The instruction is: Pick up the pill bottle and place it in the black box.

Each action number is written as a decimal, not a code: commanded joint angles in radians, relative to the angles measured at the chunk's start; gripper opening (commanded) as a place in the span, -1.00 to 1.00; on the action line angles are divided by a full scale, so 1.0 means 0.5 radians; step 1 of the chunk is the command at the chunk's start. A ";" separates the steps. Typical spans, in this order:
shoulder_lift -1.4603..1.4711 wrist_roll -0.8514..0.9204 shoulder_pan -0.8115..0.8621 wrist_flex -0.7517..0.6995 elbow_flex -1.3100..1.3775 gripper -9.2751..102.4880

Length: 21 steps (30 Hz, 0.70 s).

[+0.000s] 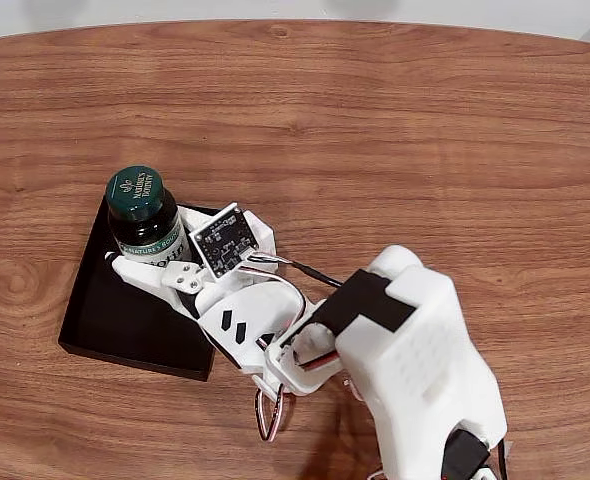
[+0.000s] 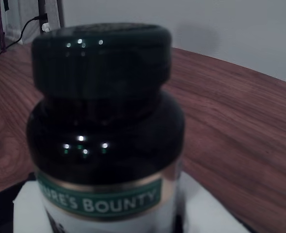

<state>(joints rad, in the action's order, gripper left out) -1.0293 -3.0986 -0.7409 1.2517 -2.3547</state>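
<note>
The pill bottle [image 1: 143, 212] stands upright, dark with a green ribbed cap and a white-and-green label, at the far left corner of the black box [image 1: 115, 312] in the fixed view. My white gripper [image 1: 167, 248] is shut on its body, one finger on each side. In the wrist view the bottle [image 2: 104, 126] is very close, and white fingers [image 2: 27, 209] flank its label at the bottom. I cannot tell whether the bottle rests on the box floor or hangs just above it.
The wooden table [image 1: 395, 130] stretches around the box, its far edge curving along the top of the fixed view. My white arm [image 1: 415, 350] reaches in from the lower right, with cables looping beneath it.
</note>
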 commanded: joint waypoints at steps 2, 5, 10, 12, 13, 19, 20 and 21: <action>-0.043 -0.028 0.028 -0.028 0.043 -0.22; -0.061 -0.037 0.028 -0.037 0.025 -0.16; -0.101 -0.055 0.037 -0.064 -0.015 -0.09; -0.120 -0.055 0.043 -0.067 -0.028 -0.09; -0.132 -0.055 0.043 -0.071 -0.037 -0.09; -0.227 -0.067 0.074 -0.104 -0.080 -0.07; -0.245 -0.071 0.086 -0.110 -0.089 -0.07; -0.264 -0.080 0.095 -0.123 -0.095 -0.06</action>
<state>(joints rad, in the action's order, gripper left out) -1.0584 -3.1217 -0.7179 1.1980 -2.3991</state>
